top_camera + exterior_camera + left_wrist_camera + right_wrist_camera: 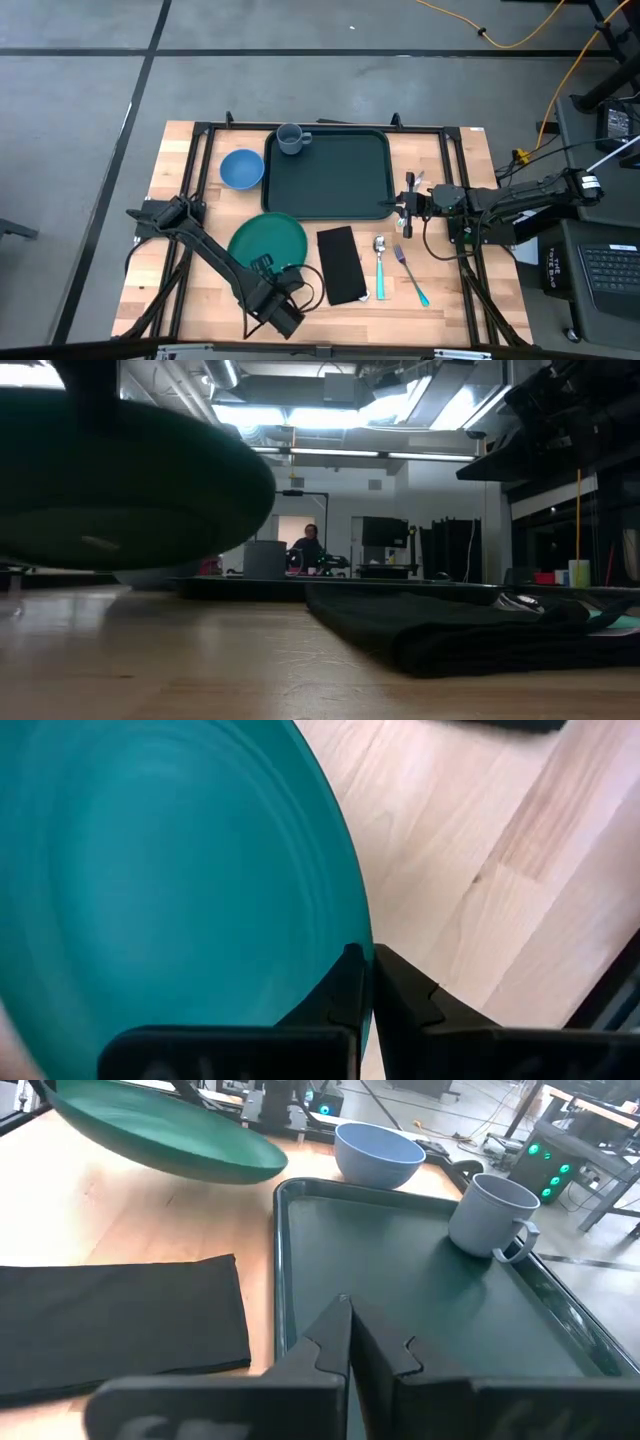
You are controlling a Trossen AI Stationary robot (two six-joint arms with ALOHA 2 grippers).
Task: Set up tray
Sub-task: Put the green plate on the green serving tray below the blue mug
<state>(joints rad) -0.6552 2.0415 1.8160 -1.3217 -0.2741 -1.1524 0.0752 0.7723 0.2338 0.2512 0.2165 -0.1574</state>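
Nearest the front edge of the wooden table (200, 300), the left gripper (268, 268) pinched the rim of the round green plate (266, 243), its fingers (352, 982) closed narrow on that edge. The right wrist view showed the plate lifted clear of the wood and tilted; from table height its dark underside hung above the surface. Just beside the plate lay the black folded napkin (340, 264), flat on the table. Next to the napkin, on the side away from the plate, lay a spoon (380, 264) with a teal handle, and beyond it a fork (411, 275) with the same handle, set at a slant.

Farther back sat the tray (330, 178), large, dark green and rectangular, flat on the table behind the plate and napkin. The right gripper (404, 207) was at the tray's near right corner, its fingers closed and empty, well above the raised rim there. A grey mug (291, 138) stood upright in the tray's far left corner. Just outside the tray's left side, a blue bowl (241, 168) rested on the wood, close to the rim.

Beyond the table, a person (308, 546) showed far off in the room.
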